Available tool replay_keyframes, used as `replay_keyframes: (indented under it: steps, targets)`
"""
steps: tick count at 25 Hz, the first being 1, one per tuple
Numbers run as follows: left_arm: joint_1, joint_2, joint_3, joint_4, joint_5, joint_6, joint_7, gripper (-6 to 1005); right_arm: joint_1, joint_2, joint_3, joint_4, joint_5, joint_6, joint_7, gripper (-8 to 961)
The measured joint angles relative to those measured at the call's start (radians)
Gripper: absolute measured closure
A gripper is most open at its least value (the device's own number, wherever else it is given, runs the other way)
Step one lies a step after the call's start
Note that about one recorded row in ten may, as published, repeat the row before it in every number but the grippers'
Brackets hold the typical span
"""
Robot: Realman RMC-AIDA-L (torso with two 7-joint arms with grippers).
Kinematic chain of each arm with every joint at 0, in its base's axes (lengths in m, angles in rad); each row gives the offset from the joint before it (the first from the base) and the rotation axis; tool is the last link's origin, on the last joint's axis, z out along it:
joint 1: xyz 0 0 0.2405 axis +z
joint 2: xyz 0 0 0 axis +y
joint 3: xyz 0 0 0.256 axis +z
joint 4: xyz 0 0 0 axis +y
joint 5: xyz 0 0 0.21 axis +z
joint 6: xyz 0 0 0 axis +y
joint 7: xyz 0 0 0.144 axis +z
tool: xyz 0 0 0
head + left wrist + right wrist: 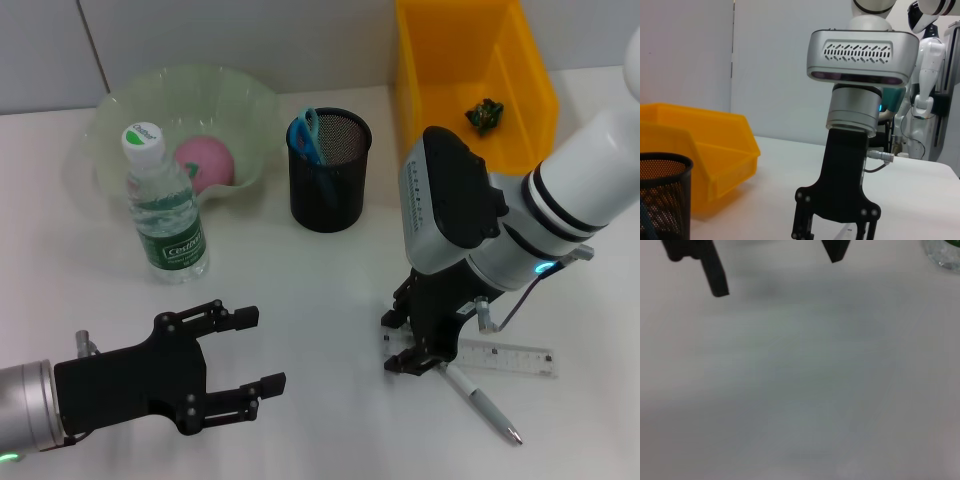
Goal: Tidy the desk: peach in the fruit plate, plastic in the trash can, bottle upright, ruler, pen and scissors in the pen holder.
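1. A white desk point(300, 290) fills our head view, with a pale grey wall behind it at twelve o'clock.
2. At eleven o'clock we see the pale green fruit plate point(250, 100) with the pink peach point(205, 163) lying in it; the water bottle point(165, 205) stands upright just in front of the plate, green-and-white cap on top.
3. Near the centre, toward twelve o'clock, the black mesh pen holder point(331, 170) holds the blue-handled scissors point(306, 135), handles up.
4. At one o'clock the yellow trash can point(470, 80) contains a small dark green scrap of plastic point(484, 115).
5. Our right gripper point(414, 352) points down at about four o'clock, its black fingers still mostly open at the near end of the clear ruler point(505, 356), which lies flat on the desk; we cannot tell whether they touch it.
6. The pen point(483, 404) lies at five o'clock, slanting from beside the gripper toward the desk's near edge, just beside the ruler.
7. Our left gripper point(250, 350) hovers at seven o'clock, fingers spread wide and holding nothing, well apart from the bottle.
8. The left wrist view shows the right gripper point(835, 227) from the side, with the yellow bin and mesh holder to its left.
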Motion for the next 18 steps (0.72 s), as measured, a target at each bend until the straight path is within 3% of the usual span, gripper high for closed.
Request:
replay_keyframes:
  steps: [2, 4, 18]
  targets:
    - [0.001, 0.000, 0.000, 0.000, 0.000, 0.001, 0.000, 214, 0.001, 0.000, -0.004, 0.003, -0.002, 0.005, 0.000, 296]
    - [0.002, 0.000, 0.000, 0.001, 0.000, 0.001, 0.000, 214, 0.003, 0.000, -0.005, 0.007, -0.003, 0.007, 0.000, 440]
    - [0.001, 0.000, -0.001, 0.001, 0.000, 0.001, -0.001, 214, -0.012, 0.003, 0.008, -0.044, 0.002, 0.006, 0.029, 545]
